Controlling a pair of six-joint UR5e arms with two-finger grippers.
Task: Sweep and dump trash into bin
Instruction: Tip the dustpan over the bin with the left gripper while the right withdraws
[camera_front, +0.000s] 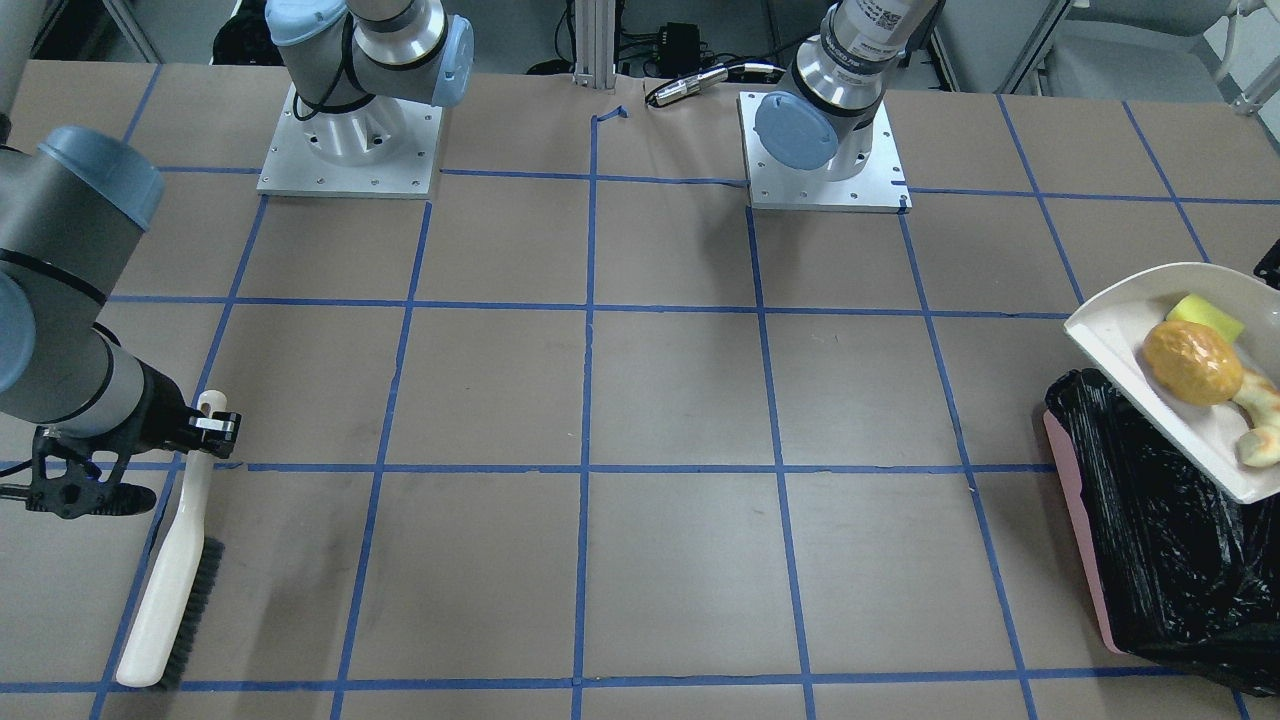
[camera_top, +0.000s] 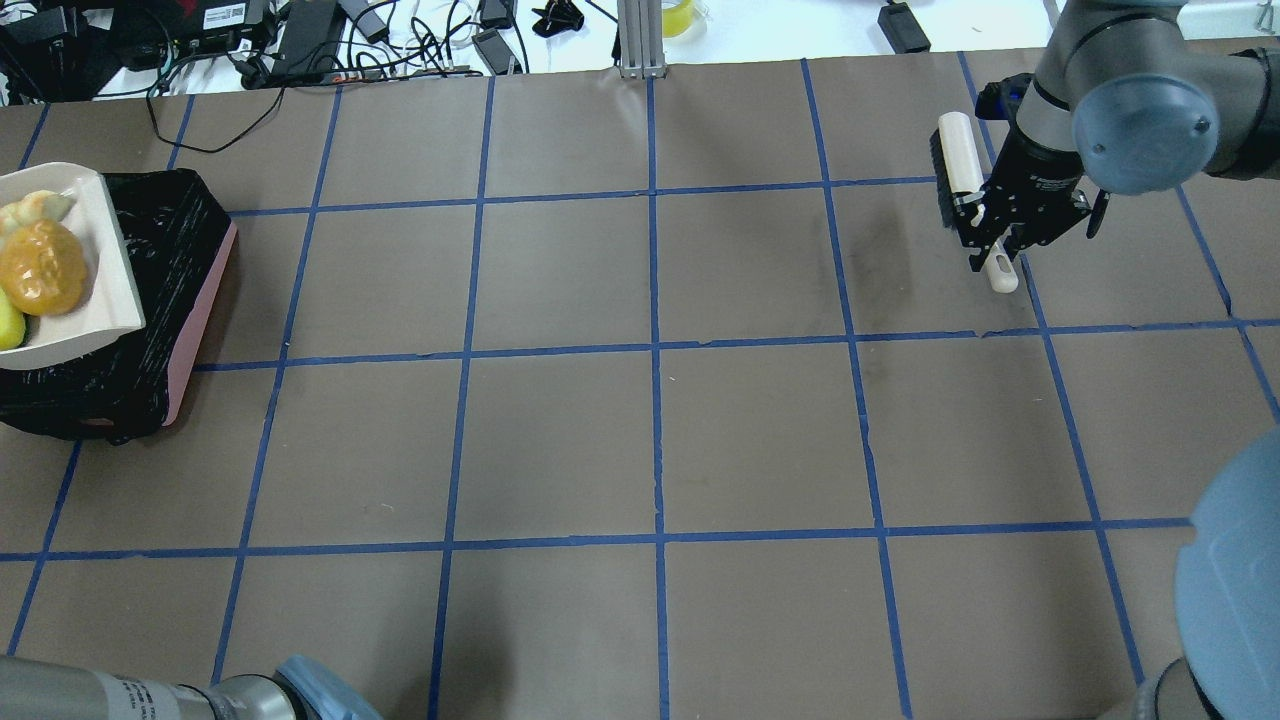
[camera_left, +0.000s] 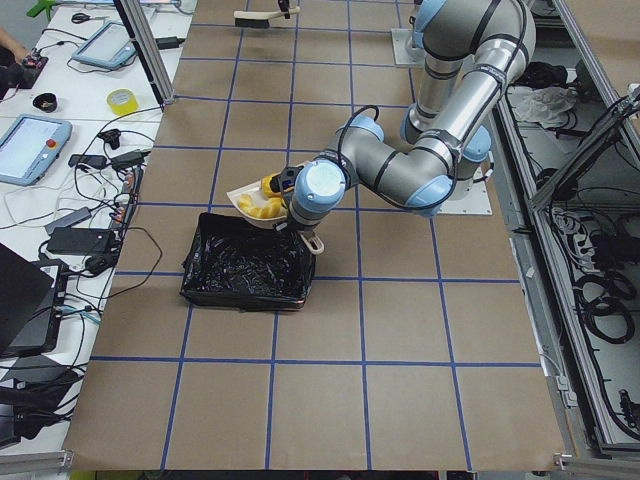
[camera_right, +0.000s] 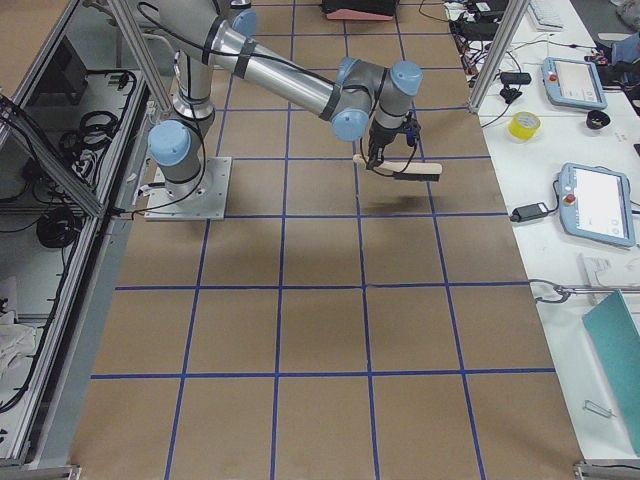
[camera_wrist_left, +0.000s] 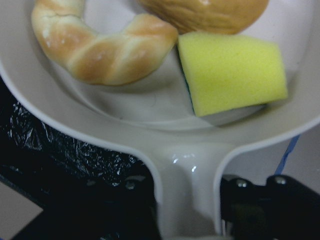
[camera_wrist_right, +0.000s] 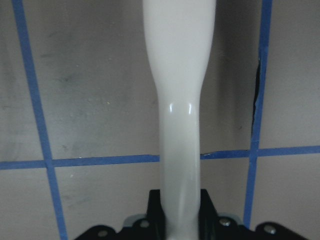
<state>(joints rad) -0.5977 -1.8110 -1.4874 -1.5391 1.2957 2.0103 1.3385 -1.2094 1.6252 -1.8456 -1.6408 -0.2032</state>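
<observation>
We find the left gripper (camera_wrist_left: 186, 216) closed on the handle of the cream-white dustpan (camera_front: 1125, 345), with a finger on each side of the handle in the left wrist view. The dustpan is held above the bin (camera_front: 1165, 560), a pinkish container lined with a black bag at the table's (camera_top: 650, 440) end on the robot's left. The pan overlaps the bin's rim on the side nearer the table's middle. All three trash items lie in the pan, packed close together: the golden-brown lump (camera_front: 1192, 362), the pale croissant piece (camera_wrist_left: 100, 50) and the yellow sponge (camera_wrist_left: 232, 75). The right gripper (camera_top: 992, 252) is clamped on the narrow handle of the brush (camera_front: 170, 590) near its end, well apart from the bin. The dark bristles point toward the table's middle. The brush casts a shadow on the table beneath it.
</observation>
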